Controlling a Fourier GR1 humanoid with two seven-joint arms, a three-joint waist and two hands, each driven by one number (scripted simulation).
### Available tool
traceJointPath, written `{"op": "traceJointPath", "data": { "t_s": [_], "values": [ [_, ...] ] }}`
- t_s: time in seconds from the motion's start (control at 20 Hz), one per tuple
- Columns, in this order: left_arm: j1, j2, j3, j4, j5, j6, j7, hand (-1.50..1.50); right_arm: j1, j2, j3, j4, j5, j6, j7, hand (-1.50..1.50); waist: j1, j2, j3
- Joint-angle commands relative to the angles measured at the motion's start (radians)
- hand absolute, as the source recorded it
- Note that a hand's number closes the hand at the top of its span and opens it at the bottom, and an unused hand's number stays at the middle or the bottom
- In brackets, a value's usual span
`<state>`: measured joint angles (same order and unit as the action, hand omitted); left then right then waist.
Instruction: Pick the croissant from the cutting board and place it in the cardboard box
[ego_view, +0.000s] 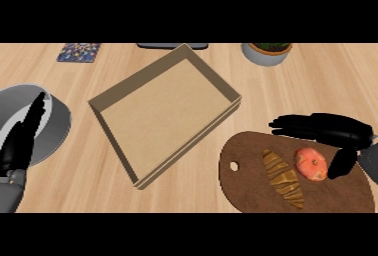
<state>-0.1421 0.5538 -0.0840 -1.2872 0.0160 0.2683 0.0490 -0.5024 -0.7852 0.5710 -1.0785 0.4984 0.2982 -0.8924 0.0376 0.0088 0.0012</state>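
Right hand (336, 129) was open, fingers relaxed, holding nothing, over the far edge of the cutting board (247, 192). A reddish round thing (311, 163) sat right by its thumb. Just left of that, the croissant (284, 179) lay on the board. The cardboard box (162, 110) sat further left. Left hand (22, 140) rested open at the left edge.

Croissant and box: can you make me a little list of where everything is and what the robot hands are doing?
croissant: lying on the cutting board, not yet picked up
round red fruit: on the board, just right of the croissant
cardboard box: left of the board, nothing in it
right robot hand: open, over the board's far side, beside the fruit
left robot hand: open, resting at the left edge over a grey bowl
far edge of counter: potted plant, patterned mat
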Motion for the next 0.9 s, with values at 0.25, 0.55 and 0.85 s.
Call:
{"op": "traceJointPath", "data": {
  "t_s": [0.25,0.55,0.85],
  "values": [
    [0.01,-0.037,0.031,0.001,-0.044,0.011,0.017,0.0,-0.079,0.099,0.073,0.087,0.187,0.054,-0.011,-1.5,-0.029,-0.007,-0.001],
    [0.07,-0.048,0.043,-0.1,-0.07,-0.012,0.062,0.0,-0.042,0.123,0.045,0.066,0.258,0.046,-0.023,-1.5,-0.03,-0.01,-0.001],
    [-0.015,-0.07,0.1,0.041,-0.083,-0.051,0.011,0.0,-0.016,0.185,0.018,0.019,0.306,0.077,0.053,-1.5,-0.039,-0.009,-0.001]
  ]
}}
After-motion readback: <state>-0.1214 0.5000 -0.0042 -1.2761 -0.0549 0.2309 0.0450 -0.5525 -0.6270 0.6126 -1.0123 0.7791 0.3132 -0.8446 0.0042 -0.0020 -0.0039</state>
